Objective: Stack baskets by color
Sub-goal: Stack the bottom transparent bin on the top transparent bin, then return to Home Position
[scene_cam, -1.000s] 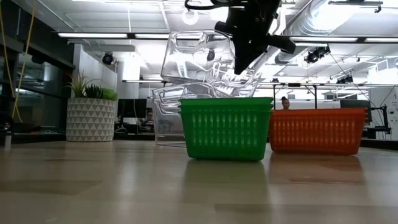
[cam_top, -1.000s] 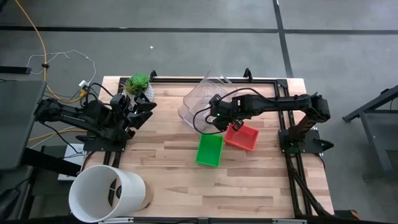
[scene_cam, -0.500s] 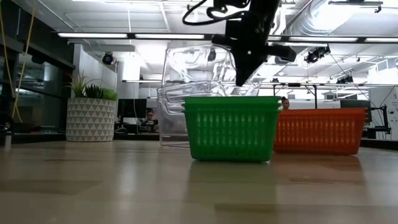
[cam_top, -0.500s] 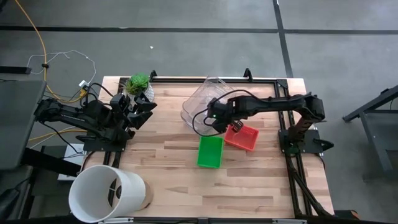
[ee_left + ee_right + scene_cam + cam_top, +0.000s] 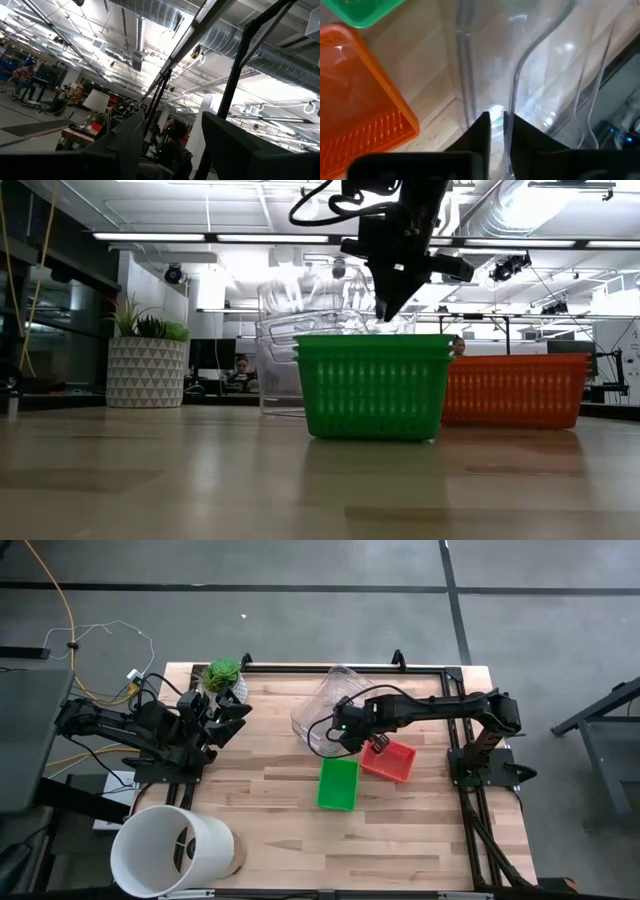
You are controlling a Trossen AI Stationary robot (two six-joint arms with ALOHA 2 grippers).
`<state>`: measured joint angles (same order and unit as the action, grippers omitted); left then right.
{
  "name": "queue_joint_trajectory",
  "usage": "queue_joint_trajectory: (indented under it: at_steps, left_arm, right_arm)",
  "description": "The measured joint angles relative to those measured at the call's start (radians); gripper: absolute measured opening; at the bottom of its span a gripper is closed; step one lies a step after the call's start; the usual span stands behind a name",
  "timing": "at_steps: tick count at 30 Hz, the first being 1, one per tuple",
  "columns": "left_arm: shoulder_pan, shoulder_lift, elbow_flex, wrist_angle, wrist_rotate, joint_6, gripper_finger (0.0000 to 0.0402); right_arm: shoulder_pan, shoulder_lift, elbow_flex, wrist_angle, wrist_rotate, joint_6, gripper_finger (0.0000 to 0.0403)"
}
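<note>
A green basket (image 5: pixel 337 783) and a red basket (image 5: pixel 390 760) stand side by side on the wooden table, bottoms down; the low view shows the green basket (image 5: pixel 370 385) and the red basket (image 5: pixel 510 390). Just beyond them is a clear plastic container (image 5: pixel 322 708). My right gripper (image 5: pixel 352 738) reaches down from above and is just opening around the container's near wall. My left gripper (image 5: pixel 235 710) waits open at the table's far left, raised, with nothing between its fingers (image 5: pixel 122 145). My right gripper is letting go of the clear container's thin wall at its upper edge (image 5: pixel 512 102) between its two fingers, one finger on each side. The fingers slant down from the table's right. The container (image 5: pixel 310 330) reaches down to the table behind the green basket.
A white bucket (image 5: pixel 170 850) stands upright at the near left corner. A potted plant (image 5: pixel 224 675) stands at the far left by my left arm. Bare wood lies across the table's middle and near right.
My right gripper has gone down with the clear container. The container was tilted and higher; it has sunk and now sits lower behind the green basket.
</note>
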<state>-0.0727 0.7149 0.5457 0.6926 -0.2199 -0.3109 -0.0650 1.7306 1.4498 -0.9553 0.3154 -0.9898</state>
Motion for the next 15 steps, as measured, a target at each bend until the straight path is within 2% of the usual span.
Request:
queue_joint_trajectory:
  at_steps: [9, 13, 15]
  left_arm:
    - [0.0, 0.0, 0.0, 0.0, 0.0, 0.0, 0.0186]
    - [0.0, 0.0, 0.0, 0.0, 0.0, 0.0, 0.0186]
    - [0.0, 0.0, 0.0, -0.002, 0.0, 0.0, 0.0186]
  right_arm:
    - [0.011, 0.0, 0.062, -0.045, 0.093, 0.046, 0.0197]
    - [0.014, 0.0, 0.169, -0.156, 0.091, 0.147, 0.023]
    - [-0.001, -0.005, 0.228, -0.24, 0.039, 0.255, 0.0232]
